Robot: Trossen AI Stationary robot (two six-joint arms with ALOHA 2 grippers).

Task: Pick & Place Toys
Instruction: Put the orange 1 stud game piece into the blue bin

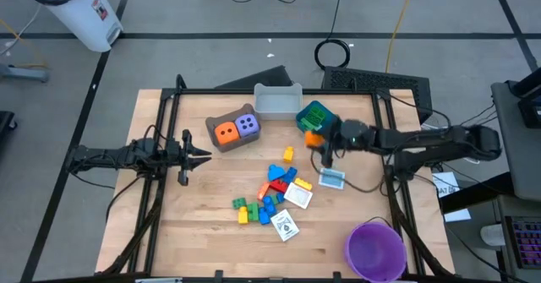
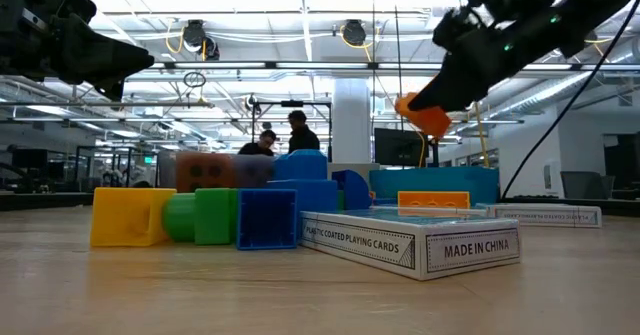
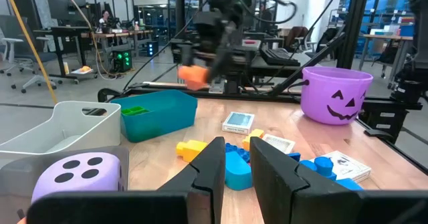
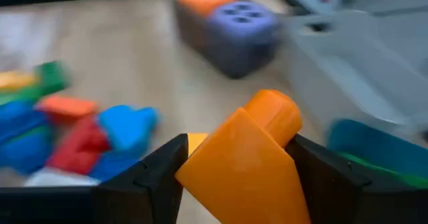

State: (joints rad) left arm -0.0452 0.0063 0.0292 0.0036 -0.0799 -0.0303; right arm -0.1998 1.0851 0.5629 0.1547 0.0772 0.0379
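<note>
1. Nearest you, along the front of the table (image 1: pixel 203 249), the purple bowl (image 1: pixel 374 250) is sitting at the front right corner, with a white card box (image 1: pixel 286 225) lying just ahead of the brick pile.
2. Moving in, the brick pile (image 1: pixel 266 194) is sprawling across the middle of the table: red, blue, green and yellow pieces bunched together, a second white card box (image 1: pixel 298 195) touching its right side, and a pale blue card box (image 1: pixel 330 179) lying a little farther right.
3. A lone yellow brick (image 1: pixel 288 155) is sitting just beyond the pile.
4. Your left gripper (image 1: pixel 205 155) is hovering at the left of the table, fingers nearly closed and holding nothing, pointing toward the centre.
5. Your right gripper (image 4: pixel 231 164) is gripping an orange brick (image 4: pixel 247 160) between its fingers, up off the table; from above it is hanging just beside the teal bin (image 1: pixel 314 115).
6. Look at the brown bin (image 1: pixel 221 141) left of centre: the orange die (image 1: pixel 225 132) and the purple die (image 1: pixel 247 125) are sitting side by side in it.
7. The teal bin is holding something green (image 3: pixel 136 109).
8. Farthest back, the grey bin (image 1: pixel 278 101) is standing against the rear edge, between the brown and teal ones.
</note>
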